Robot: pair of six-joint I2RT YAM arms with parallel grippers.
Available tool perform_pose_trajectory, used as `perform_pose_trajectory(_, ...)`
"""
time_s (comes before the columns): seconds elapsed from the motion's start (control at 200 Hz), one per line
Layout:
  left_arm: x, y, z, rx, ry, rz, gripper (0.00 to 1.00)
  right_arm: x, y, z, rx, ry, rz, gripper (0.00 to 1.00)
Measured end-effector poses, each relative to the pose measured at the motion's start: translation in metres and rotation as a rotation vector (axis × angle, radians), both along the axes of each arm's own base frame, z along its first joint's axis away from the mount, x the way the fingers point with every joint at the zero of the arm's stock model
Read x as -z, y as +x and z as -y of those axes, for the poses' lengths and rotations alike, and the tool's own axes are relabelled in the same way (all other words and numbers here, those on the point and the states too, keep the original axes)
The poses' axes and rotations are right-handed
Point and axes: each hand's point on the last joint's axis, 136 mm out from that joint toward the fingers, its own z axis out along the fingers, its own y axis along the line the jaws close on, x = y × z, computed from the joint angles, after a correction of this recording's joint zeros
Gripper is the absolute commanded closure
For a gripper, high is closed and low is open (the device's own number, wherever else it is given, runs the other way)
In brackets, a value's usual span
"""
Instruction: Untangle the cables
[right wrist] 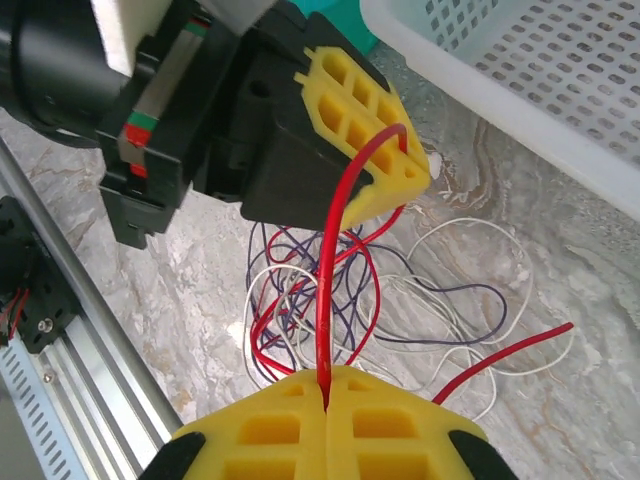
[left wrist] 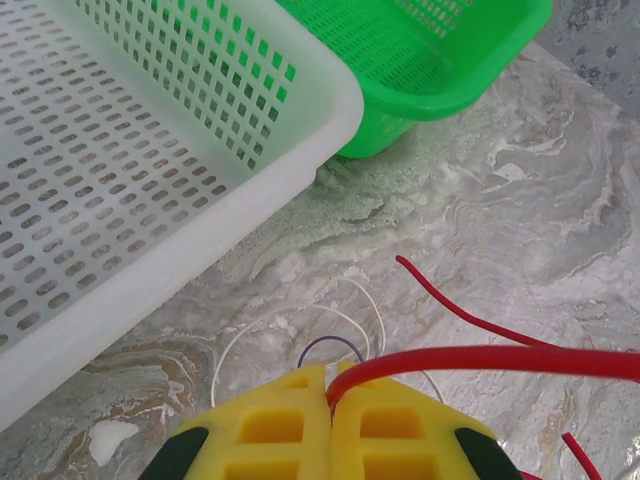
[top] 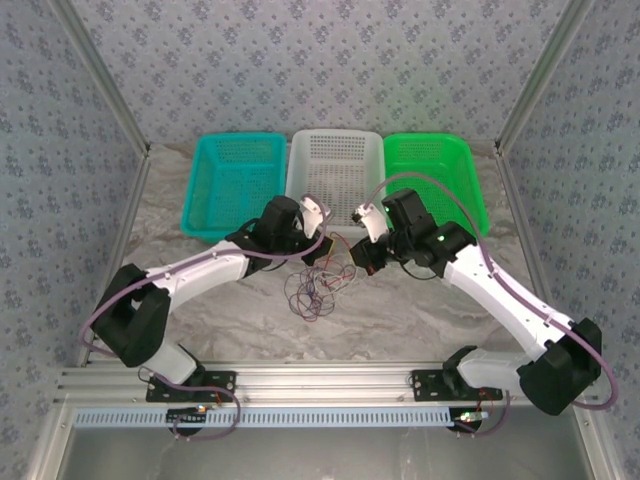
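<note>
The left gripper (left wrist: 330,392) has its yellow foam-like fingers pressed together on the thin red cable (left wrist: 500,358), which leaves the pinch toward three o'clock in the left wrist view. The right gripper (right wrist: 325,388) is likewise clamped on the red cable (right wrist: 325,300). In the right wrist view the strand rises in a slack arc from its fingers at six o'clock to the left gripper (right wrist: 402,168) at about one o'clock.

Under that strand lie loose loops of red, a thin white cable (right wrist: 500,250) and a thin dark purplish cable (right wrist: 470,295), all crossing one another on the grey marble-patterned table (left wrist: 500,230). A free red end points toward three o'clock.

In the top view the tangle (top: 320,285) lies at about seven o'clock from the two grippers. At twelve o'clock stands a row of perforated plastic baskets: the teal basket (top: 232,185), the white basket (top: 335,170) and the green basket (top: 430,175).
</note>
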Motion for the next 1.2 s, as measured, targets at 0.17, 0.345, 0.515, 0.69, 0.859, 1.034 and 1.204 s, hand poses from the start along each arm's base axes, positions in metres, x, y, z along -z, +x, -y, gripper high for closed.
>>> perform_pose_trajectory(0.17, -0.005, 0.004, -0.003, -0.035, 0.002, 0.005, 1.0, 0.004, 0.015, 0.021, 0.12, -0.082, 0.048, 0.37)
perform_pose_trajectory(0.345, -0.014, 0.012, -0.006, -0.095, 0.013, -0.015, 1.0, -0.005, 0.012, 0.036, 0.191, -0.101, 0.118, 0.34)
perform_pose_trajectory(0.515, -0.021, 0.019, -0.009, -0.153, 0.01, -0.037, 1.0, -0.024, 0.001, 0.04, 0.217, -0.081, 0.216, 0.36)
perform_pose_trajectory(0.69, -0.012, 0.021, -0.01, -0.194, 0.023, -0.098, 1.0, -0.023, -0.01, 0.02, 0.166, -0.048, 0.253, 0.36)
perform_pose_trajectory(0.859, -0.01, 0.021, -0.01, -0.214, 0.02, -0.135, 1.0, 0.002, -0.009, -0.007, 0.131, -0.017, 0.222, 0.36)
perform_pose_trajectory(1.034, -0.01, 0.019, -0.01, -0.223, 0.009, -0.168, 1.0, 0.027, 0.002, -0.038, 0.107, -0.023, 0.204, 0.34)
perform_pose_trajectory(1.204, -0.01, 0.014, -0.007, -0.217, -0.01, -0.209, 1.0, 0.037, 0.012, -0.051, 0.128, 0.014, 0.239, 0.36)
